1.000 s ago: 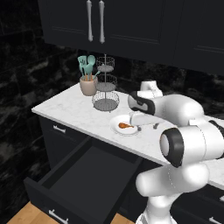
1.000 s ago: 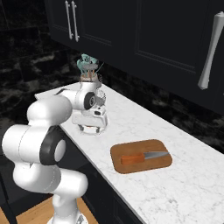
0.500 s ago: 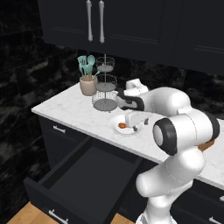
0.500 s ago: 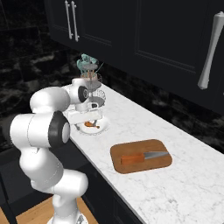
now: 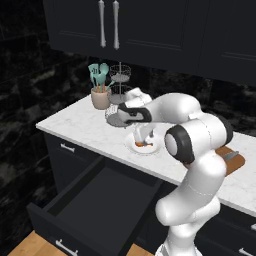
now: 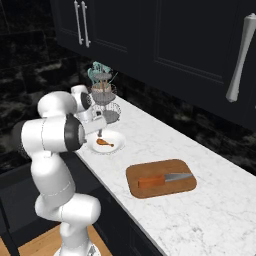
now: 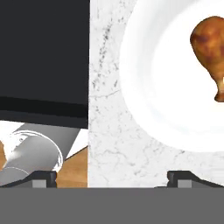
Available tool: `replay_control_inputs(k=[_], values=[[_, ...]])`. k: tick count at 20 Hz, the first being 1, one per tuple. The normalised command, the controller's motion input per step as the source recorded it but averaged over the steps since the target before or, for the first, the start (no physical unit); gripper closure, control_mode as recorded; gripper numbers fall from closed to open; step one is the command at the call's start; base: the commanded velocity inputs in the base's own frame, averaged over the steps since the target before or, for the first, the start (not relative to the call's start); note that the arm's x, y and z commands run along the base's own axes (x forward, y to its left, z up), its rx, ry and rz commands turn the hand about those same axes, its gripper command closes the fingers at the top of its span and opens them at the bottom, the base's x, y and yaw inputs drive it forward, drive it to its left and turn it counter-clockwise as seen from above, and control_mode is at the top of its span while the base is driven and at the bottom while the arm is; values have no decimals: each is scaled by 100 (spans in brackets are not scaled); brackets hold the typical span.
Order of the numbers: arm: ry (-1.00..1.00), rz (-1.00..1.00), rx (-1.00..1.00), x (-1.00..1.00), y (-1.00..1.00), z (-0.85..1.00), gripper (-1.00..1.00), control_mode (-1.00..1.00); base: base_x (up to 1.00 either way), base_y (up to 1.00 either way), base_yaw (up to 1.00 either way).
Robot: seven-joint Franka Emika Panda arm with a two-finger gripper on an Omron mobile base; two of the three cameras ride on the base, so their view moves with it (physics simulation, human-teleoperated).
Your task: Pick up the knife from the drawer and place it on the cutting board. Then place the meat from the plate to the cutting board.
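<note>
Dark kitchen, black cabinets, white marble table (image 6: 165, 150).

The fingers (image 7: 109, 177) stand fully apart and hold nothing; the 2 tips show at the bottom of the hand view, one over the table, the other past its front edge. Just beyond them lies the plate (image 7: 162, 87), with the meat (image 7: 213, 48) toward the far right of that view, off the fingers' centre line. In the right base view the gripper (image 6: 100, 132) hovers just above the plate (image 6: 112, 147), beside the meat (image 6: 104, 142).

The knife (image 6: 162, 179) already lies on the cutting board (image 6: 161, 178), well apart from the plate. The drawer (image 5: 95, 200) stands pulled out and looks empty.

Risks, as judged:
- Fingers are offset from the meat; a straight descent would close on bare plate or clip its rim and shove it.
- The drumstick is small and rounded; a pinch at the thin end may let it swing or slip.

Pose: arm folded back on itself, elbow high, forearm reaching leftward, hand pointing down over the plate's near edge.
</note>
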Motion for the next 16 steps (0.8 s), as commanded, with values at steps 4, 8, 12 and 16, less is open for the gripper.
replay_control_inputs(k=[4, 8, 12, 16], values=[[5, 23, 11, 30, 0, -11, -100, -100, 0, 0, 0], [0, 20, 17, 20, 0, -26, -100, -100, 0, 0, 0], [0, 15, 14, 17, 0, -32, -100, -100, 0, 0, 0], [-4, 4, 1, 25, 0, -31, -100, -100, 0, 0, 0]])
